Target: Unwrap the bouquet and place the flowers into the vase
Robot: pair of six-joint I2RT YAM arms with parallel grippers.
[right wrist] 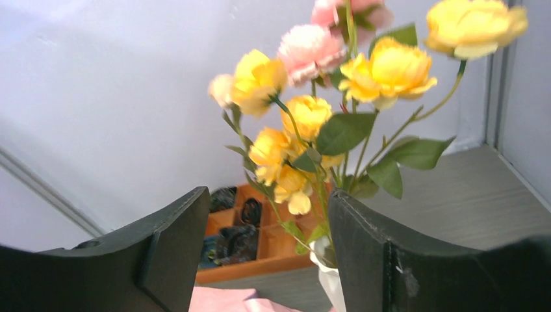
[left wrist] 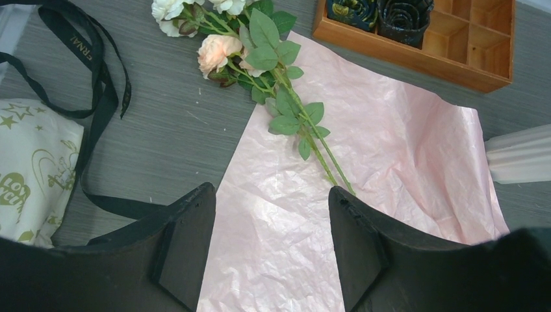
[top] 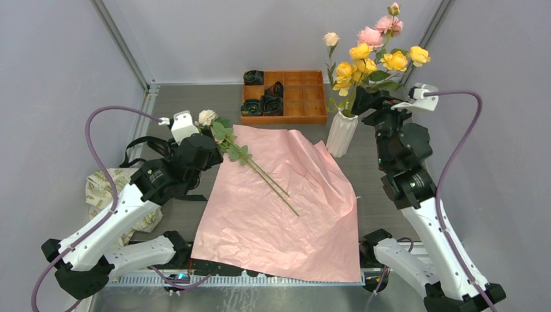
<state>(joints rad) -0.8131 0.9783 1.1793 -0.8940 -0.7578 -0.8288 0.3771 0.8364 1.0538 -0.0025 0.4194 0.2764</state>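
Most flowers are standing in the vase; a few stems are lying on pink paper on the worktop. The right tool is hanging spread and empty beside the blooms. The left tool, spread too, is hovering near the stems; the next move probably calls for pinching them.

Seeing a paper sheet lying spread over the middle of the table, with loose stems lying slantwise on its back left part, blooms reaching off the corner. Finding the vase standing just beside the sheet's back right edge, holding flowers upright. Noting a tray sitting behind the sheet, left of the vase, rosettes filling its left compartments. Spotting a ribbon and crumpled paper lying left of the sheet.
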